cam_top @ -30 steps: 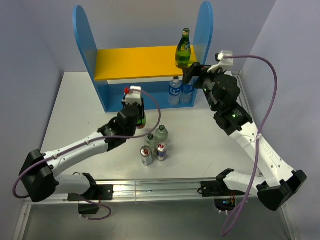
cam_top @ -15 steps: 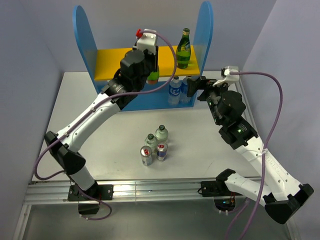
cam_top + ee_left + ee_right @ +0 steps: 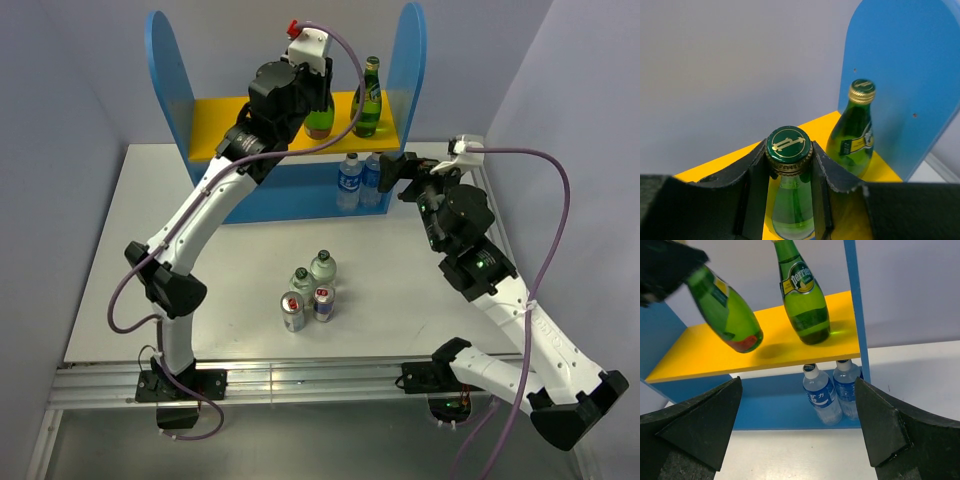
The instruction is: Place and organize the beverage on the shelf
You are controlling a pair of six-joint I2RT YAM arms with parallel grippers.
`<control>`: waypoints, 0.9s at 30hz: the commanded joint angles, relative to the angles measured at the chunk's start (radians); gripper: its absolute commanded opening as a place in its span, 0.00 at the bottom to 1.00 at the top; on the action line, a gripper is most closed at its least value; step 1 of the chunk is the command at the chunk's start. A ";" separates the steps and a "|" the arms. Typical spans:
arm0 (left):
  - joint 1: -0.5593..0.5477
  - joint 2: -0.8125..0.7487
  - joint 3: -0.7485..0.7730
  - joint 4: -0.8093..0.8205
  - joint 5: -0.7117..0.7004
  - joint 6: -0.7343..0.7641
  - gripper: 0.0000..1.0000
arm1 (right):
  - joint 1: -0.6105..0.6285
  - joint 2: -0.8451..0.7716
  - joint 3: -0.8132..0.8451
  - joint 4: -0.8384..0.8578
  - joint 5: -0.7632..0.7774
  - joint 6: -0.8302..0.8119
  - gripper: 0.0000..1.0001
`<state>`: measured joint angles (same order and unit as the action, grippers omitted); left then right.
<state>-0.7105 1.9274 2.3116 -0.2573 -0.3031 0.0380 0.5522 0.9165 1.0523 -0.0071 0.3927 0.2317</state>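
Observation:
The shelf has blue side panels (image 3: 166,70) and a yellow top board (image 3: 230,125). My left gripper (image 3: 318,100) is shut on the neck of a green glass bottle (image 3: 320,122), holding it tilted with its base close above the board. It also shows in the left wrist view (image 3: 788,144) and the right wrist view (image 3: 725,310). A second green bottle (image 3: 368,98) stands upright at the board's right end, just right of the held one. Two water bottles (image 3: 349,182) stand on the lower level. My right gripper (image 3: 392,170) is open and empty in front of them.
On the table in front of the shelf stand two small clear bottles (image 3: 322,267) and two cans (image 3: 292,311) in a tight group. The shelf's right blue panel (image 3: 910,75) rises just beyond the standing green bottle (image 3: 852,135). The left of the yellow board is bare.
My left arm has lifted the green bottle from the table up over the top board and moved it right toward the standing bottle. My right gripper has barely moved.

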 commanded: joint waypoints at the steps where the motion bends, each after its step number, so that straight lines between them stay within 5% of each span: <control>1: 0.039 0.031 0.089 0.214 0.094 0.014 0.00 | 0.005 -0.030 -0.012 0.044 0.024 -0.014 1.00; 21: 0.080 0.145 0.121 0.265 0.343 -0.127 0.00 | 0.005 -0.031 -0.048 0.065 0.047 -0.011 1.00; 24: 0.079 0.134 0.088 0.276 0.355 -0.116 0.16 | 0.006 -0.033 -0.052 0.070 0.048 -0.009 1.00; 25: 0.078 0.127 0.075 0.289 0.358 -0.115 0.39 | 0.006 -0.033 -0.051 0.070 0.048 -0.009 1.00; 27: 0.078 0.117 0.039 0.306 0.358 -0.105 0.62 | 0.006 -0.033 -0.049 0.067 0.044 -0.008 1.00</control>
<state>-0.6277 2.1048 2.3627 -0.1047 0.0090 -0.0643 0.5522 0.8902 1.0054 0.0158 0.4255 0.2195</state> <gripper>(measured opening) 0.556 0.998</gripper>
